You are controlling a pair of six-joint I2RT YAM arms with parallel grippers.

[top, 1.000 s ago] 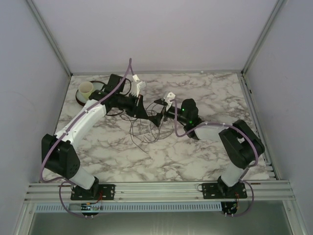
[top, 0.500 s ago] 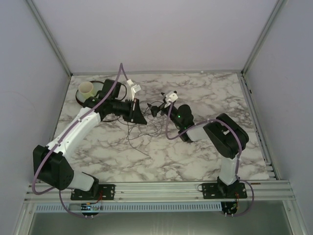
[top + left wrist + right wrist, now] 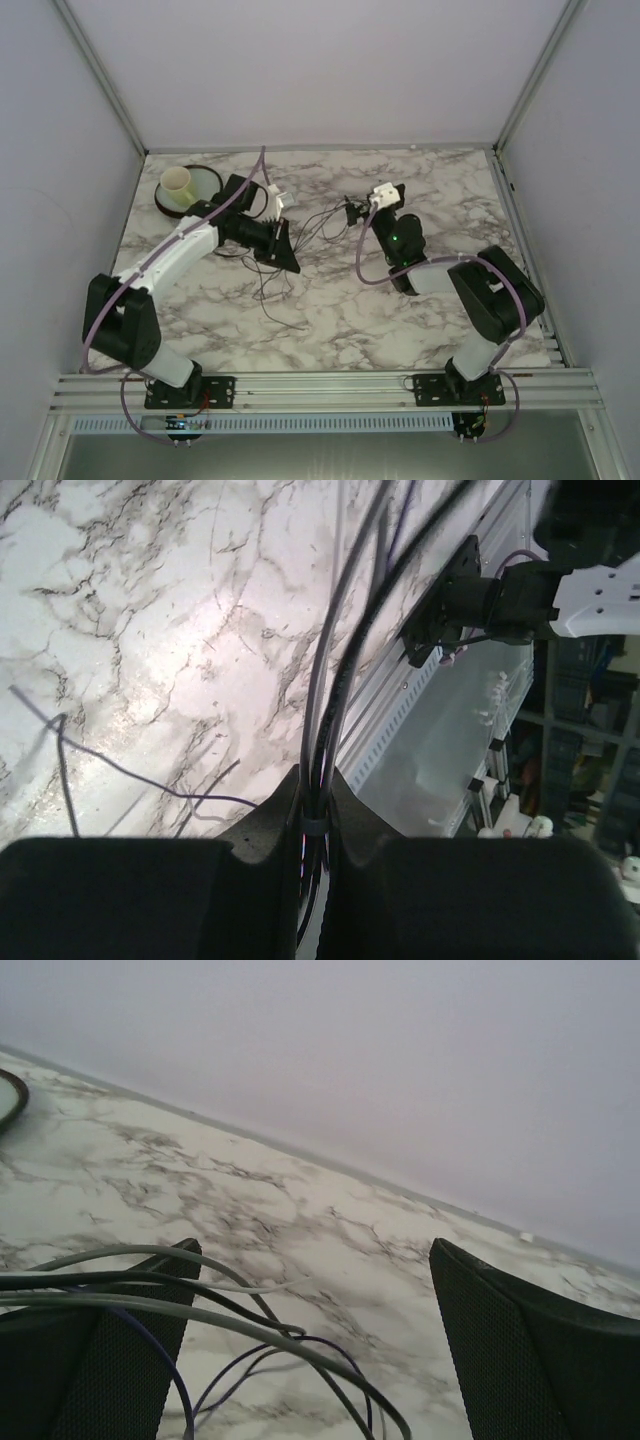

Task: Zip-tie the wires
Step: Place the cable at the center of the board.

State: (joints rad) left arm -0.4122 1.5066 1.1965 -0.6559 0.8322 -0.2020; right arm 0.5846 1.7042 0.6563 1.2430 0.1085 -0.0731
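Left gripper (image 3: pixel 312 800) clamped on wires (image 3: pixel 338 670) (band (image 3: pixel 314 826) at tips, possibly tie). Right gripper (image 3: pixel 312 1290) wide open, wires across one finger; centre them between both before closing.

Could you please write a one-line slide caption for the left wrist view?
Left pincer shut on the wires, marble table beyond.

The wires (image 3: pixel 285 1335) run off the right wrist view's left edge.
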